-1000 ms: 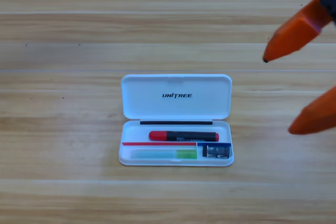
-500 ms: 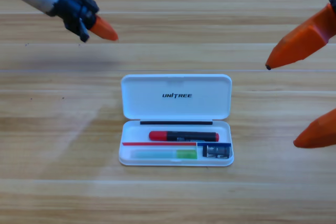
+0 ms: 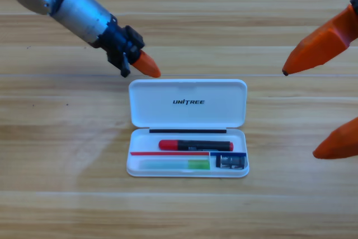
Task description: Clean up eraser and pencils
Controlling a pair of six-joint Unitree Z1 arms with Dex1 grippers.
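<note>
The white case [image 3: 168, 117] lies open in the middle of the table, lid folded back. In its tray lie the pencils: the dark grey one with red ends [image 3: 196, 145] and, in front of it, the pale one with a green end [image 3: 174, 164]. The small dark eraser [image 3: 231, 162] sits in the tray's right front compartment. My left gripper [image 3: 147, 66] comes in from the upper left, its jaws together in one orange tip just above the lid's far left corner, holding nothing. At the right edge my right gripper [image 3: 301, 112] waits open and empty, partly cut off.
The left arm's grey link [image 3: 67, 1] slants across the table's upper left. Bare wooden table [image 3: 67, 194] surrounds the case on all sides.
The left arm has come into view and reached down and to the right, its tip now close to the lid's far left corner. The right gripper barely moved.
</note>
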